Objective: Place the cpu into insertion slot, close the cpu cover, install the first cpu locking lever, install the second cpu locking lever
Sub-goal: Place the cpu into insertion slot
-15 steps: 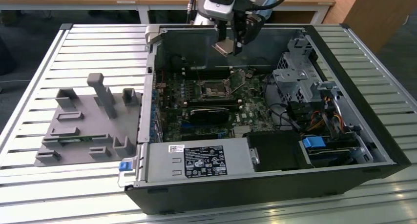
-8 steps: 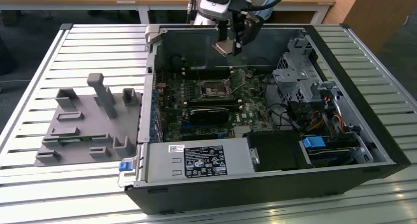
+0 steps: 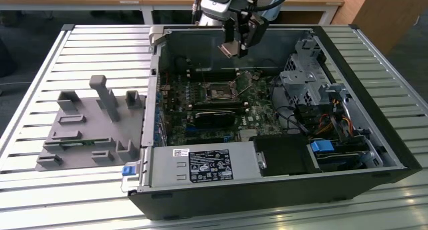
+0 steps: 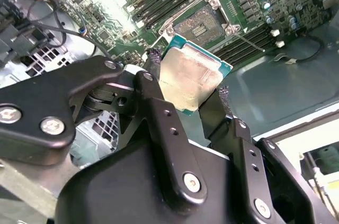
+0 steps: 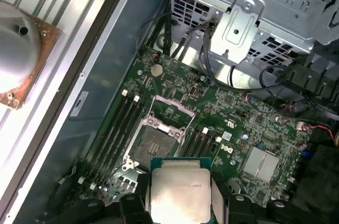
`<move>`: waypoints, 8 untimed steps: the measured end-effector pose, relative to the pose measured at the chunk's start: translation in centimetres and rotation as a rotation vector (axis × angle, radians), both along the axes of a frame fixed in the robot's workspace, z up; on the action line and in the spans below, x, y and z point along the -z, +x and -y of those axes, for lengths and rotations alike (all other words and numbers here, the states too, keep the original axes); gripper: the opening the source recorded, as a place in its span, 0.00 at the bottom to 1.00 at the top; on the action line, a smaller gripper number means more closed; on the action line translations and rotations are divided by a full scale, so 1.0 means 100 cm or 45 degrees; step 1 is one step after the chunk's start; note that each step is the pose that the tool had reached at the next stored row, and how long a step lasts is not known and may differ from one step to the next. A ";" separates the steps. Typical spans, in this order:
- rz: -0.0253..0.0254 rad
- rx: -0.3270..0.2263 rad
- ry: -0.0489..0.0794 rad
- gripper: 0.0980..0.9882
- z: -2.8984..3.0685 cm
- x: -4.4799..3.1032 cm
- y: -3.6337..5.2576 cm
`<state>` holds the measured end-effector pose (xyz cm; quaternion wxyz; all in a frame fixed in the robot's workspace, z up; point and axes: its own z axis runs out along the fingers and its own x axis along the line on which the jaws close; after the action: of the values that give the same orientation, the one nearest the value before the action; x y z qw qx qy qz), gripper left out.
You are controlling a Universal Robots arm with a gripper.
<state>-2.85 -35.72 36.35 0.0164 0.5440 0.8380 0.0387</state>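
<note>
While the cpu (image 4: 190,78) hangs clamped by two opposite edges, its pale metal top faces the wrist cameras. The gripper (image 4: 186,82) has its fingers (image 4: 153,94) set wide on it. The chip is apart from the insertion slot (image 4: 203,25), so the first step, placing, is the one in hand and is not yet done. The slot's recess lies bare in both wrist views. At its edge is a silvery frame that I take for the cpu cover (image 5: 168,114), and it looks raised off the recess. So the cover and both levers remain to do.

By my judgement, the placing calls for the chip to be level and squared to the slot's rim before it touches. A tilted or shifted chip could catch on the contacts.

The exterior view gives what the wrist views lack. There the gripper (image 3: 235,43) is high above the slot (image 3: 219,91), near the open computer case's (image 3: 374,155) upper edge. On the slatted table (image 3: 40,64), a grey fixture (image 3: 87,127) stands well to the exterior view's left of the slot. The wrist views give the grip itself and the slot's bare state. In the first wrist view a round grey part on a copper-coloured plate (image 5: 18,62) lies beyond the case wall from the slot.
</note>
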 end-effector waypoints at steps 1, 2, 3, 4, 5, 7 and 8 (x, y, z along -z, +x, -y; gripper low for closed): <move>0.0001 0.013 0.000 0.50 0.0000 0.0001 -0.0001; 0.0001 0.027 0.000 0.50 0.0000 0.0002 -0.0001; 0.0001 0.041 -0.001 0.50 0.0000 0.0003 -0.0002; 0.0000 0.055 -0.002 0.50 0.0000 0.0004 -0.0003; 0.0000 0.070 -0.003 0.50 0.0000 0.0006 -0.0003; 0.0001 0.093 -0.006 0.50 0.0000 0.0014 -0.0004; 0.0002 0.107 -0.010 0.50 0.0000 0.0018 -0.0004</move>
<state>-2.89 -35.72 36.17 0.0201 0.5786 0.8146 0.0348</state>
